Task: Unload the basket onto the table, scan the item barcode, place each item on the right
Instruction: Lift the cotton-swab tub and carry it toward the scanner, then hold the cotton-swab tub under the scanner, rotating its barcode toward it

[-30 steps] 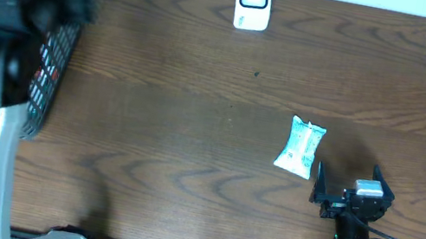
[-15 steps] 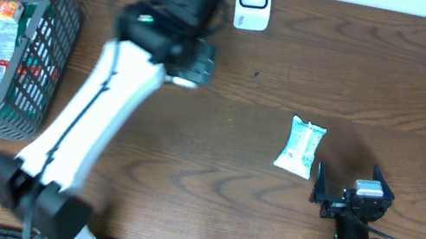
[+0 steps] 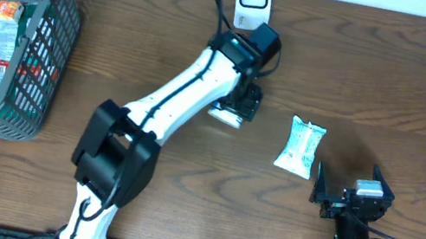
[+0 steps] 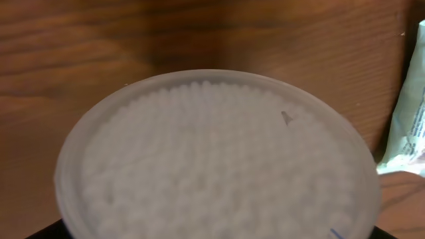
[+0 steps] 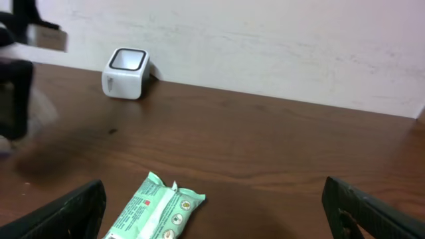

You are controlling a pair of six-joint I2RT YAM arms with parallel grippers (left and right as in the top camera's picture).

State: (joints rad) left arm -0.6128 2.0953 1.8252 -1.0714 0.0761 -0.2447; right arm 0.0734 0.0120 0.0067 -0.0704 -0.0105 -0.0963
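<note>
Overhead: left gripper (image 3: 237, 106), clamped on tub (image 4: 212, 166), hangs just near of scanner (image 3: 252, 2). Placing step, I judge; next, set tub down on table. Right gripper (image 3: 349, 187) stands apart, empty.

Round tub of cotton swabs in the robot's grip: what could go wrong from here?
The round tub looks smooth, so it might slip from the left gripper. No barcode shows in any view, so it may end up facing away from the scanner. The green packet lies close by and could get knocked.
</note>
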